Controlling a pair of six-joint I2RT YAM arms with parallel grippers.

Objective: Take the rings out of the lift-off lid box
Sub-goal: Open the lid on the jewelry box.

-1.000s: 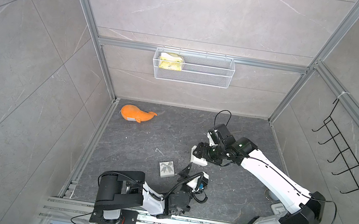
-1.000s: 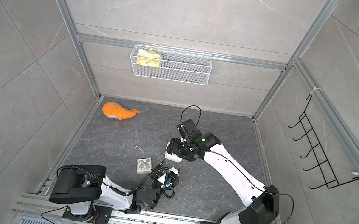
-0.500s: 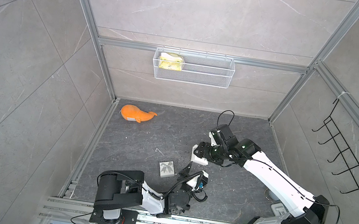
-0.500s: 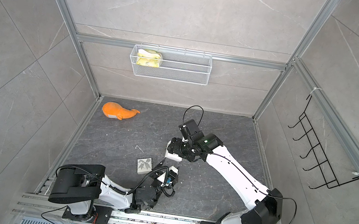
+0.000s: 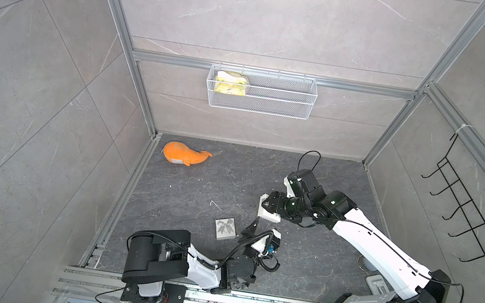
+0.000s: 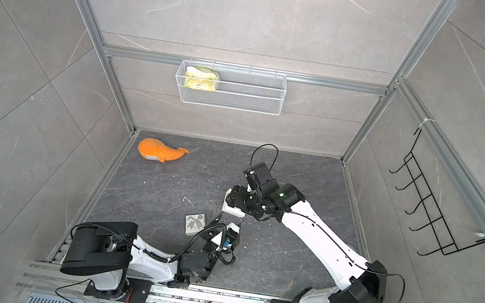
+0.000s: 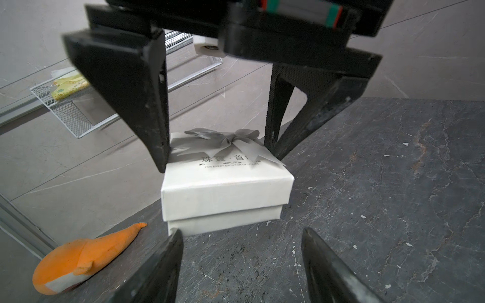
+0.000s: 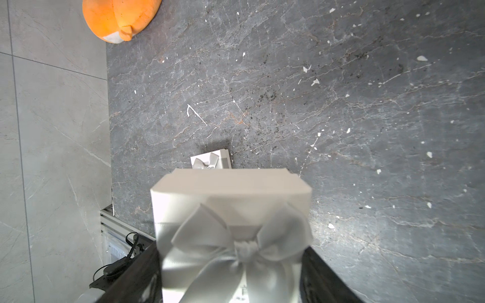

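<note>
The white lift-off lid box point(image 7: 225, 189) carries a grey bow, and its lid sits on its base. My right gripper point(image 8: 231, 262) is shut on it, one finger on each side of the lid, well above the dark floor near the middle in both top views point(image 5: 271, 218) point(image 6: 232, 212). The box is clear of the floor. My left gripper point(image 7: 241, 236) is open a short way in front of the box, with only bare floor between its fingers point(image 7: 162, 262). It is also held well above the floor, near the front point(image 5: 262, 227). The rings are hidden.
A second white box with a bow point(image 5: 225, 228) point(image 8: 210, 161) lies on the floor just left of my left gripper. An orange plush whale point(image 5: 183, 155) is at the far left. A wire basket point(image 5: 261, 95) hangs on the back wall and a black hook rack point(image 5: 466, 212) on the right wall.
My right arm's rear links have swung slightly to the right, while its gripper and the box stay almost in place. The left arm has hardly moved.
</note>
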